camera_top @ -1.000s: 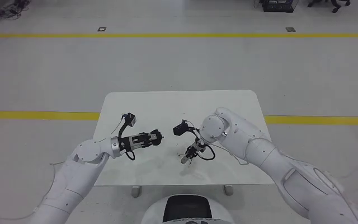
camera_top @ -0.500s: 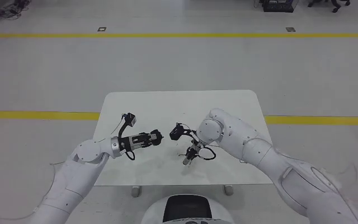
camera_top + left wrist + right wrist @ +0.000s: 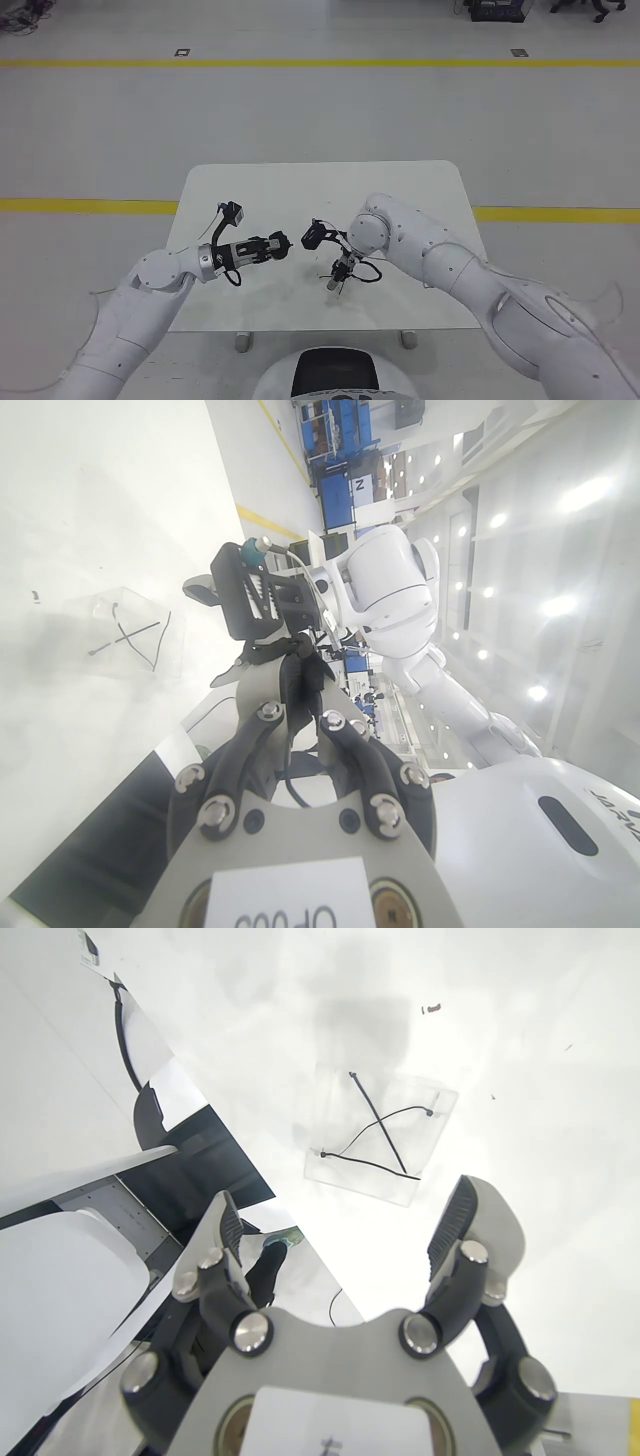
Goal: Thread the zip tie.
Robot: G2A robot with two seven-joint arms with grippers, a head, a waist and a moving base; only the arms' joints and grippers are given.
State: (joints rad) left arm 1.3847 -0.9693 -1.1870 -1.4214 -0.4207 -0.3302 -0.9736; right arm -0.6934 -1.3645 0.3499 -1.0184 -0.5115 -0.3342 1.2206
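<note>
Three black zip ties [image 3: 380,1138] lie crossed over one another in a shallow clear tray [image 3: 425,1153] on the white table [image 3: 250,190]. In the right wrist view the tray sits just ahead of the right gripper [image 3: 345,1190] and below it. The gripper's ribbed fingers [image 3: 452,1215] are spread wide and touch nothing. The left wrist view takes the same tray [image 3: 165,660] from the side, beyond and off to one side of the left gripper [image 3: 300,660]. Its fingers are pressed together and point toward the right arm's wrist; I cannot tell whether anything is pinched between them. From the top view, the two grippers hang near each other over the table's front half, and the ties are too small to make out.
</note>
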